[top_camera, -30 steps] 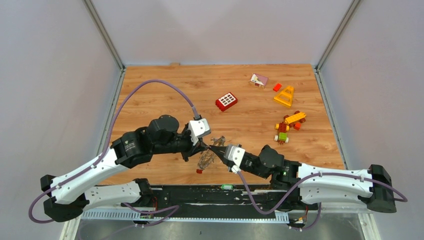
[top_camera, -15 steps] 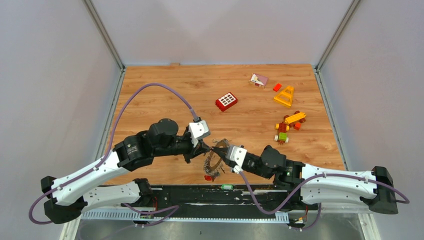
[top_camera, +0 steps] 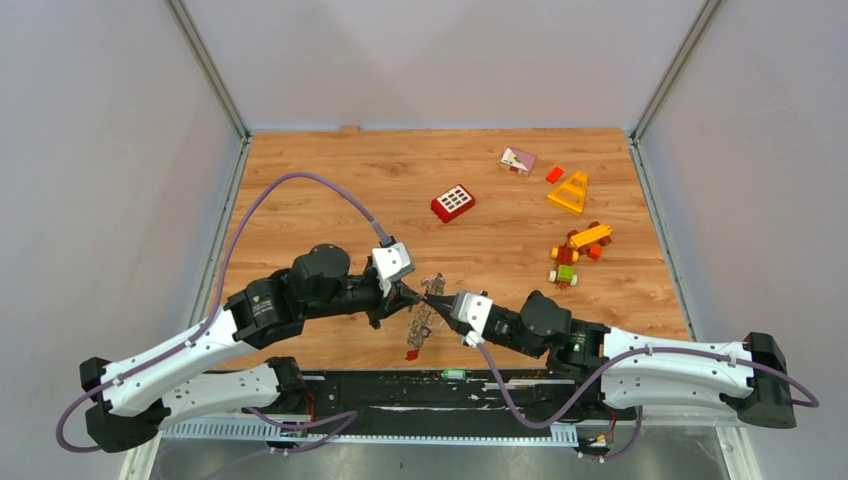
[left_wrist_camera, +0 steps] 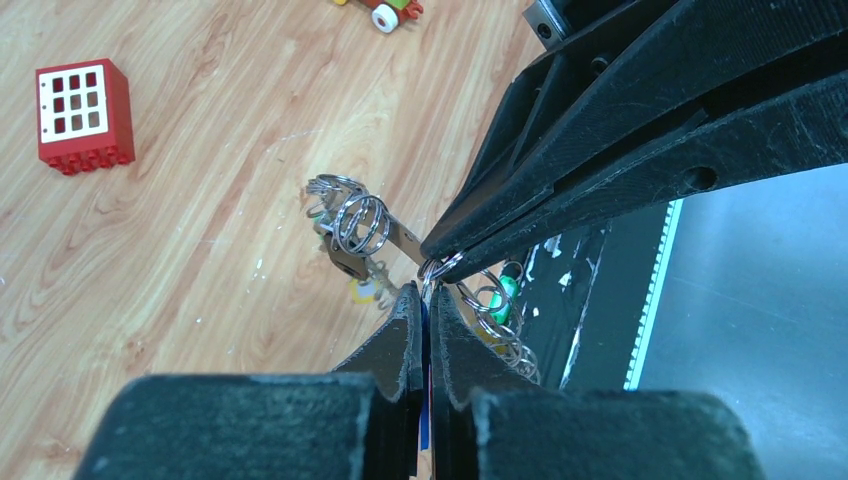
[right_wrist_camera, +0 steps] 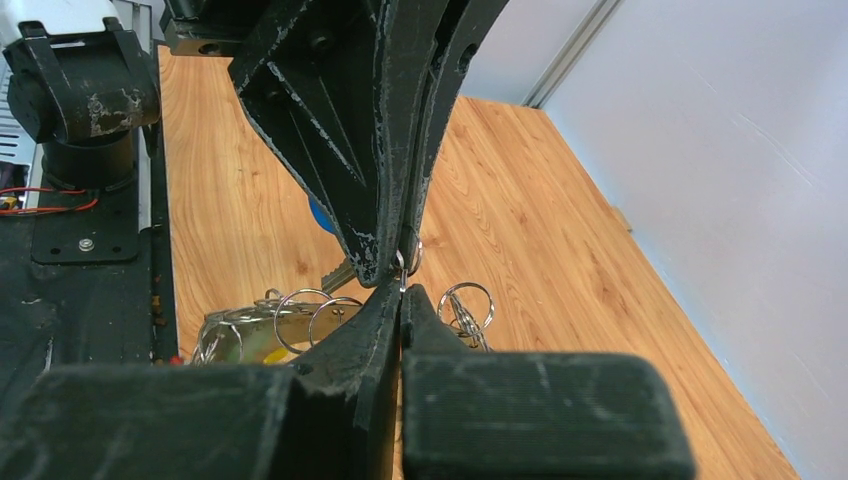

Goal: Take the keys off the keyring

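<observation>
The keyring (top_camera: 421, 322) hangs as a bunch of small silver rings and keys (left_wrist_camera: 358, 225) well above the wood, between the two arms, with a red-headed key (top_camera: 411, 354) lowest. My left gripper (top_camera: 417, 296) and right gripper (top_camera: 438, 298) meet tip to tip above it. In the left wrist view the left gripper (left_wrist_camera: 424, 296) is shut, with the blue head of a key showing between its fingers. The right gripper (right_wrist_camera: 402, 292) is shut on a thin silver ring (right_wrist_camera: 404, 262) at the top of the bunch. More rings and keys (right_wrist_camera: 290, 320) hang below its fingers.
A red brick with a white window (top_camera: 453, 202) lies behind the grippers. Further right are a toy car (top_camera: 572, 255), a yellow triangle piece (top_camera: 569, 192), a small red brick (top_camera: 554, 174) and a pink-white brick (top_camera: 517, 161). A green item (top_camera: 455, 374) rests on the black base strip.
Both grippers stayed shut and tip to tip, shifting slightly right. The hanging bunch swung and turned edge-on, and its red key moved to the right.
</observation>
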Controlling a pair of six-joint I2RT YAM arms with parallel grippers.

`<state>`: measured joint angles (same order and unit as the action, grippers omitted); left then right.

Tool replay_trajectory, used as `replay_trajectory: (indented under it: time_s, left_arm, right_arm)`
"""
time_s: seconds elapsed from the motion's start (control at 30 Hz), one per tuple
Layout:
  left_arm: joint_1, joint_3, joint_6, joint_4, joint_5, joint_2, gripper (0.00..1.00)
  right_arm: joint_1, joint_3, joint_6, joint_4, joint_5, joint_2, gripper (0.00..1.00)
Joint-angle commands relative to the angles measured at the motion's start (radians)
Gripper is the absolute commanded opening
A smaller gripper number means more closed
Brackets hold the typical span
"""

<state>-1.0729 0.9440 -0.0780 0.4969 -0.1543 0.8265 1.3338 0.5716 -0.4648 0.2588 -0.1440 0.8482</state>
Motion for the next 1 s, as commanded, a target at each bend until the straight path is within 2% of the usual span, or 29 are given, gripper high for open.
replay_trajectory:
  time_s: [0.0,0.37,0.8,0.97]
  left_arm:
    - [-0.006,0.006,-0.016,-0.083,-0.015,-0.035,0.0]
    - [-0.006,0.011,0.021,-0.057,-0.074,-0.039,0.0]
    - [-0.006,0.056,0.185,0.008,-0.133,-0.026,0.0]
    - [-0.007,0.053,0.248,-0.001,-0.169,-0.051,0.0]
  right_arm:
    - [-0.002,0.057,-0.013,0.006,0.014,-0.004,0.0]
    - [-0.003,0.078,-0.074,0.002,0.025,0.026,0.0]
    - [0.001,0.111,-0.18,-0.039,-0.015,0.027,0.0]
    - [0.004,0.131,-0.205,-0.053,0.046,-0.014,0.0]
